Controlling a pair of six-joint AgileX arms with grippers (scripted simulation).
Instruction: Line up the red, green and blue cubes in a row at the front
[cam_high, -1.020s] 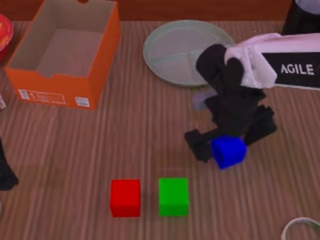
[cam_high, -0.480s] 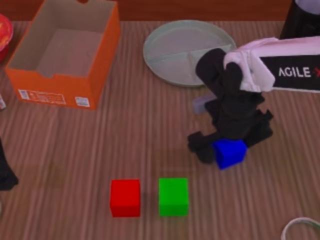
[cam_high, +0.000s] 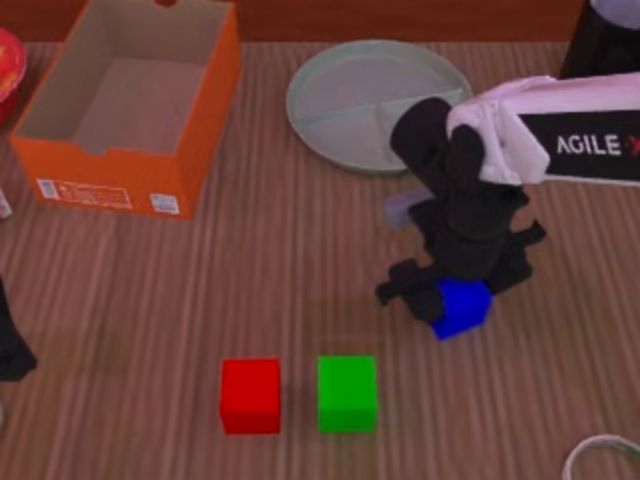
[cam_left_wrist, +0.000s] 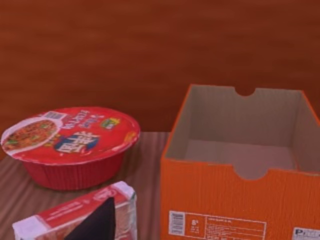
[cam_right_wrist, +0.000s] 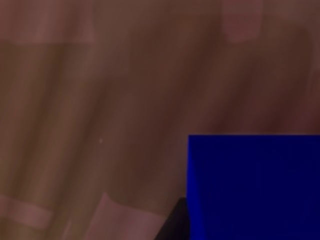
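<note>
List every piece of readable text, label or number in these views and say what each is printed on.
"AGILE", cut off at the picture's edge: on the right arm's white casing, top view.
White stickers on the orange box: print too small to read.
Lid of the red noodle bowl: colourful lettering, not legible.
Red-and-white packet beside the bowl: print unreadable.
Red cube, green cube, blue cube: no markings.

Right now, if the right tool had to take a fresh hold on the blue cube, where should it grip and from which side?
Probably from straight above, closing on two opposite flat side faces of the blue cube. It is small, with plain square faces. The right tool sits directly over it, fingers either side. Nothing crowds it: the green cube and red cube lie apart, nearer the front.
</note>
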